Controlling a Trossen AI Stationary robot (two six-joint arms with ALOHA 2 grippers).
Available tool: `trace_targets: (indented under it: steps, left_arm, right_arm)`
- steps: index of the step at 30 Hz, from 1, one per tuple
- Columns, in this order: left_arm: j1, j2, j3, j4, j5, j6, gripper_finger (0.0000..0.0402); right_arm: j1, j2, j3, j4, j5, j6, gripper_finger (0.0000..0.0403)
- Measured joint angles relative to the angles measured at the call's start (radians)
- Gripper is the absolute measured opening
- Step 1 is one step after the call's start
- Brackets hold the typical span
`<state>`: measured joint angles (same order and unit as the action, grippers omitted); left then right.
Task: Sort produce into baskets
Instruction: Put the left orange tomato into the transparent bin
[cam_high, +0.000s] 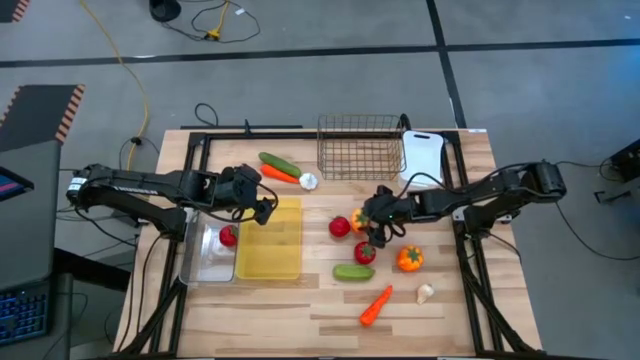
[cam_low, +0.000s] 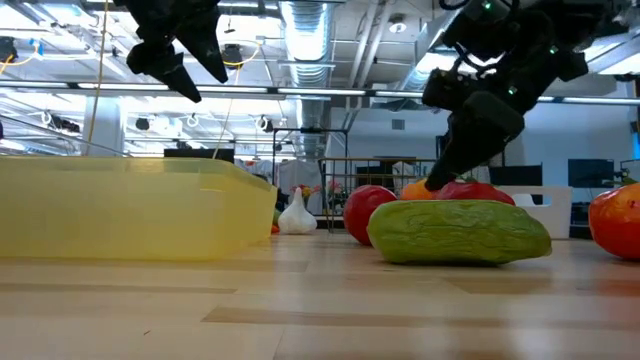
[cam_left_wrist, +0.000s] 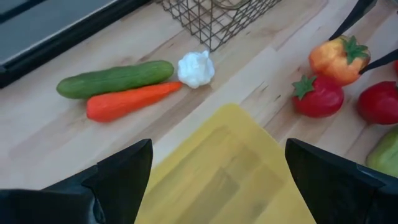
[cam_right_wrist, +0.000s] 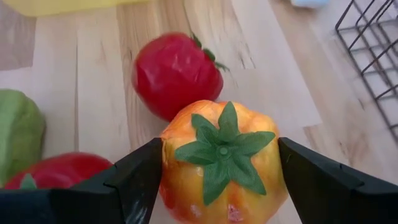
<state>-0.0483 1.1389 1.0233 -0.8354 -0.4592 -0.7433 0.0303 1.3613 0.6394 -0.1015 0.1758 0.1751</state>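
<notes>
Wooden table (cam_high: 330, 310), frame centre: one tomato (cam_high: 229, 236) binned; right gripper (cam_high: 366, 222) clamped on orange pepper (cam_right_wrist: 219, 163); left gripper (cam_high: 268, 208) apart, empty; most produce unsorted.

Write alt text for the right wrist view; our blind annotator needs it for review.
The right gripper has its two dark fingers on either side of an orange pepper with a green stem, on the wooden table. Just beyond sits a red tomato, with a green cucumber and another red tomato to one side and the wire basket at the edge.
</notes>
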Motion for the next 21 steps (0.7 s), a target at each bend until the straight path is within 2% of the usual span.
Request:
trace_targets:
  steps: [5, 14, 18, 21]
  left_arm:
    - [0.0, 0.0, 0.0, 0.063, 0.009, -0.002, 0.0352]
    - [0.0, 0.0, 0.0, 0.3, 0.088, -0.045, 0.0352]
    - [0.0, 0.0, 0.0, 0.338, 0.088, -0.109, 0.0352]
    - [0.003, 0.0, 0.0, 0.337, 0.09, -0.159, 0.0352]
  right_arm:
    - [0.0, -0.001, 0.039, 0.001, 0.009, -0.036, 0.0323]
    - [0.0, -0.001, 0.126, 0.01, 0.009, -0.131, 0.0323]
    - [0.0, -0.001, 0.152, 0.071, 0.009, -0.198, 0.0323]
    - [0.0, -0.001, 0.157, 0.18, 0.009, -0.27, 0.0323]
